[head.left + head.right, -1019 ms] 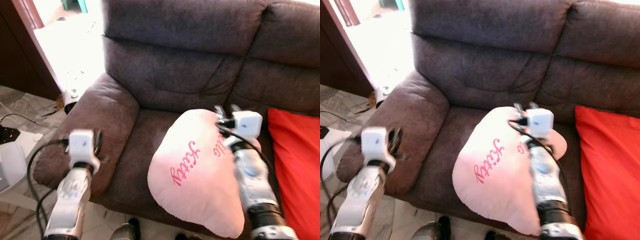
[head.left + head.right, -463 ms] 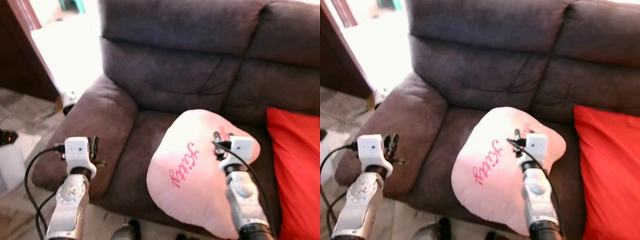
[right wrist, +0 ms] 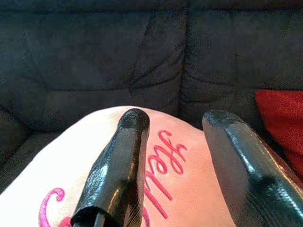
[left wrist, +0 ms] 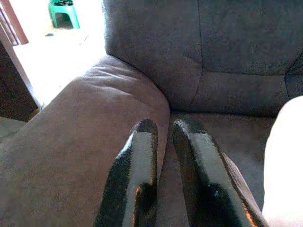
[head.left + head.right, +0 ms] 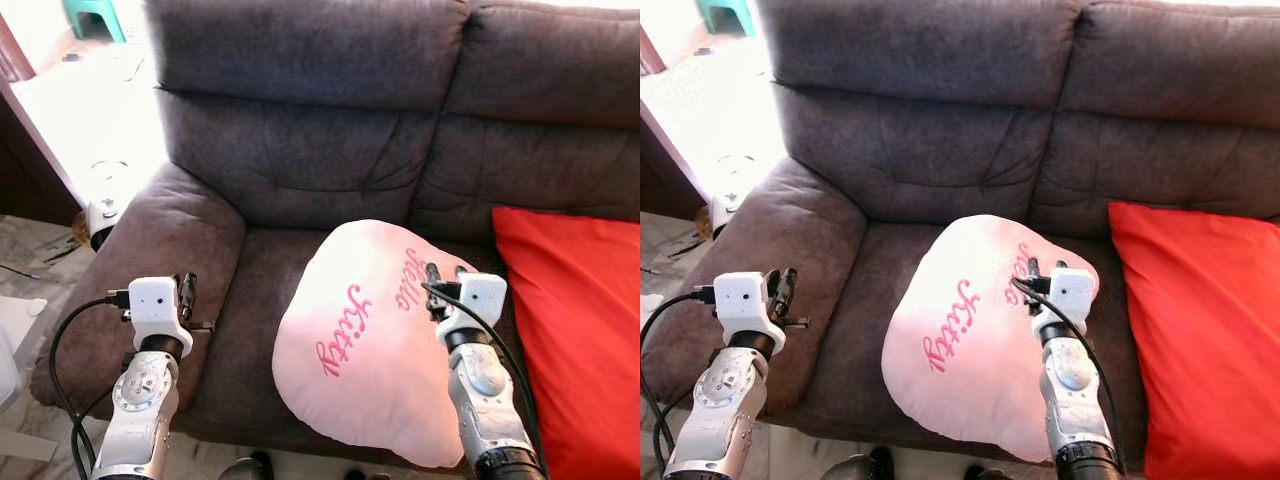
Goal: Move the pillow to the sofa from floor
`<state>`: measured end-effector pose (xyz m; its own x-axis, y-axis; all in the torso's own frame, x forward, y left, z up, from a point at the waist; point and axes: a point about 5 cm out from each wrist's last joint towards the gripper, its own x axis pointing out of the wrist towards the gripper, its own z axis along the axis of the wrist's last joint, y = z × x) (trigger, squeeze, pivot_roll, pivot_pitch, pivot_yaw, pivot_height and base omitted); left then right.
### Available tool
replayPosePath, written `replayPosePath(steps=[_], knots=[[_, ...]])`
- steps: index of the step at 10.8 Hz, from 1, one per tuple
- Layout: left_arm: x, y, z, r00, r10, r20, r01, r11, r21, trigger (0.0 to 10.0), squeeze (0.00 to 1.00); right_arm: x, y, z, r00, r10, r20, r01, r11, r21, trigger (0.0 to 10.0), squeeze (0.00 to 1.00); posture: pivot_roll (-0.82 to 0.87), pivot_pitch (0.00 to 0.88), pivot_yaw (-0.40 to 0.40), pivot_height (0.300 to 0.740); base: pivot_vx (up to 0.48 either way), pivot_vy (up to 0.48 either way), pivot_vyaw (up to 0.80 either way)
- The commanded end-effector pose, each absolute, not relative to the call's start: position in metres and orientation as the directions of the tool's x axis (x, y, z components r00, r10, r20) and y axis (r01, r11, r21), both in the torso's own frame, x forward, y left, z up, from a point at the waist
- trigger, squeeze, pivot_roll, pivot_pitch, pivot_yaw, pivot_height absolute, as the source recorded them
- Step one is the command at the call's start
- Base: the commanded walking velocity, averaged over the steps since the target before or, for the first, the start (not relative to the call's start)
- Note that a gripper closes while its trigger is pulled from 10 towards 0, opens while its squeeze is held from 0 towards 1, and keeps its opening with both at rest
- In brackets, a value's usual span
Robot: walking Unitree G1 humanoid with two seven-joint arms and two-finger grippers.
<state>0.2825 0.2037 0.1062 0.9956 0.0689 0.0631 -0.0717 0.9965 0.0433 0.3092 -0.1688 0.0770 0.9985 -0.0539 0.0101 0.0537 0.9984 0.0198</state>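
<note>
Pillow, big pink soft one [image 5: 370,340], now lies on the dark grey fabric sofa [image 5: 330,150]. My right gripper [image 3: 182,156] has let go, spread wide. My left gripper [image 4: 163,156] is nearly closed, empty. Job looks done.

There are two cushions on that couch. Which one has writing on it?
The pink pillow, lying on the seat in front of the right tool, carries pink cursive lettering. The red cushion beside it, toward the robot's right, is plain.
</note>
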Motion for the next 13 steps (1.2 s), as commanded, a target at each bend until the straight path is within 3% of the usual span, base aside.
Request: replayPosePath(steps=[1,8,13], knots=[[0.2798,0.203,0.1032,0.996,0.058,0.061,-0.062,0.996,0.064,10.0,0.0,0.308,-0.1672,0.0763,0.999,-0.049,0.002,0.049,0.998,0.031,10.0,0.0,0.17,0.119,-0.027,0.74,0.0,0.0,-0.43],[0.2821,0.2013,0.1071,0.996,0.031,0.089,-0.035,0.998,0.044,10.0,0.0,0.3065,-0.1613,0.0761,0.999,-0.039,0.008,0.038,0.998,0.056,10.0,0.0,0.17,0.138,-0.029,0.74,0.0,-0.395,-0.17],[0.2802,0.2024,0.1049,0.996,0.038,0.079,-0.04,0.999,0.023,10.0,0.0,0.302,-0.1589,0.0721,0.999,-0.034,-0.007,0.034,0.999,0.04,10.0,0.0,0.17,0.164,-0.034,0.74,0.0,0.0,0.0]])
